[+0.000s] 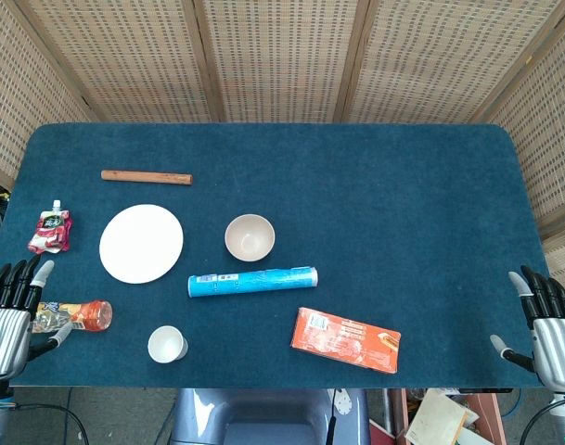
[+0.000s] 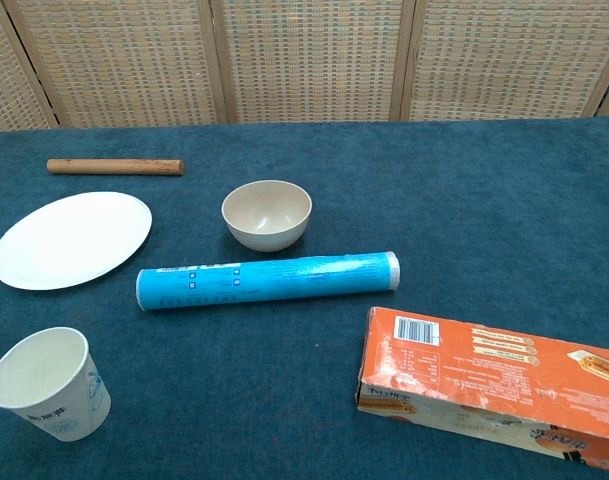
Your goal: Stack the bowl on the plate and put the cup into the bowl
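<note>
From the head view, the left hand [image 1: 11,311] and the right hand [image 1: 545,324] hover above the near corners of the table [image 1: 403,204], fingers apart and holding nothing. The plate [image 1: 141,243] lies left of the bowl [image 1: 250,237], apart from it; the cup [image 1: 167,344] stands upright nearer the robot. A blue tube [image 1: 252,280] lies between bowl and cup.

In the chest view neither hand appears. The bowl [image 2: 267,214] sits just behind the tube [image 2: 267,281], with the plate [image 2: 72,239] to its left and the cup [image 2: 50,385] in front. A reach for the bowl could knock the tube rolling, and the light cup could tip over.
</note>
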`<control>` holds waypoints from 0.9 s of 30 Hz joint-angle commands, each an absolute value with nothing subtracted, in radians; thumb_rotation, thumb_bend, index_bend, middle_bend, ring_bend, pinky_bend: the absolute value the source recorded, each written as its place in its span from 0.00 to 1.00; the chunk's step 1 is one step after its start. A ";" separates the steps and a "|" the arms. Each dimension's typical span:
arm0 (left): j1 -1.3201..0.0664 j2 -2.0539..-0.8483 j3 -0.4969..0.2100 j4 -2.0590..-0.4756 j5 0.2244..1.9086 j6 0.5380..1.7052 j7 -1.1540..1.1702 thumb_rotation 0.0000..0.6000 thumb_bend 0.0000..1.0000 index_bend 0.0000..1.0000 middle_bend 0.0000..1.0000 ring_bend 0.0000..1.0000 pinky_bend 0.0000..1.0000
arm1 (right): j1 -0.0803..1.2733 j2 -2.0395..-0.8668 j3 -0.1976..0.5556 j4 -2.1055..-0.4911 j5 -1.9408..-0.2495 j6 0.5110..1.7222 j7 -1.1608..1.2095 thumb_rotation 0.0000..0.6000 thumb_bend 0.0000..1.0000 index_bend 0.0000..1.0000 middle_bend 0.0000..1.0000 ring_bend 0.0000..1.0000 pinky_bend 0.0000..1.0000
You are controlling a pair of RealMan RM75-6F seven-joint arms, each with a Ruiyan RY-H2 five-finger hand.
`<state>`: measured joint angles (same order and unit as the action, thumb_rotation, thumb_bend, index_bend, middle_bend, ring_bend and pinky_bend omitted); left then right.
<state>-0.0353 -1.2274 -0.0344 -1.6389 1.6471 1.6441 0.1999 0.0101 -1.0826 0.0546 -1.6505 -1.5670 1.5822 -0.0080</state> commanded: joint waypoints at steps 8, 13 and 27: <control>-0.033 -1.226 -0.032 -1.642 1.654 1.651 0.198 1.00 0.15 0.00 0.00 0.00 0.00 | 0.007 -1.081 0.052 -1.655 -1.577 1.590 -0.009 1.00 0.17 0.00 0.00 0.00 0.00; -0.035 -1.224 -0.034 -1.644 1.653 1.647 0.195 1.00 0.15 0.00 0.00 0.00 0.00 | 0.008 -1.082 0.051 -1.655 -1.573 1.586 -0.011 1.00 0.17 0.00 0.00 0.00 0.00; -0.037 -1.225 -0.031 -1.647 1.655 1.642 0.200 1.00 0.15 0.00 0.00 0.00 0.00 | 0.005 -1.081 0.052 -1.652 -1.572 1.588 -0.006 1.00 0.17 0.00 0.00 0.00 0.00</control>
